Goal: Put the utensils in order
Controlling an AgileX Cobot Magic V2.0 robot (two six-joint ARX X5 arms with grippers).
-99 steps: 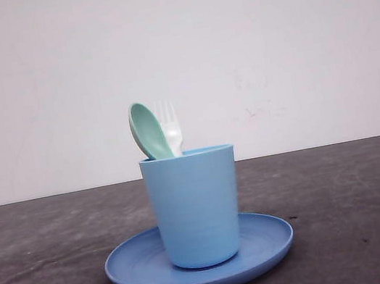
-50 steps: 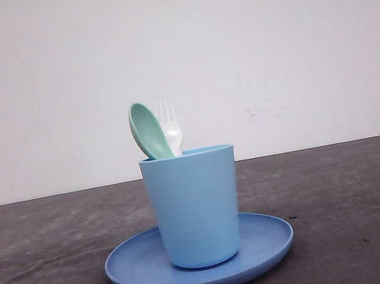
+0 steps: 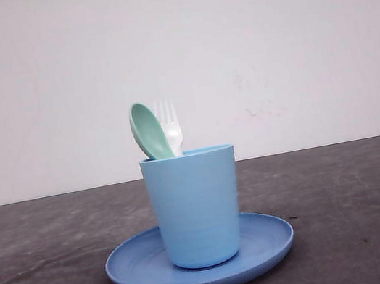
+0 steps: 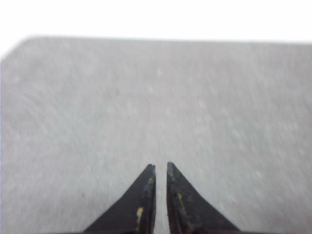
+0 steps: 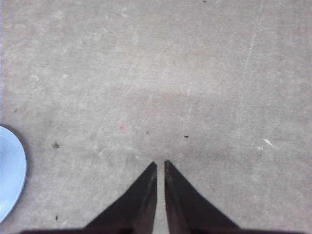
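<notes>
Two utensils are seen standing in the cup, so the task is judged to be essentially done, with nothing left lying loose on the table point(image 3: 375, 190) in the front view. The grey table is bare around the crockery. At its middle a round blue plate point(image 3: 267, 242) is set flat, and a light-blue cup point(image 3: 196, 207) is stood upright on the plate's centre. Inside the cup, handles down, a mint-green spoon point(image 3: 147, 131) is leaned toward the left rim, and a small white fork point(image 3: 170, 127) is held upright just behind and beside it, tines up; whether the two touch cannot be told. An edge of the plate is also caught in the right wrist view. The left gripper point(image 4: 161, 168) is kept over bare table with its fingers pressed together on nothing, and the right gripper point(image 5: 160, 165) is likewise closed and empty, high over bare table away from the plate.
</notes>
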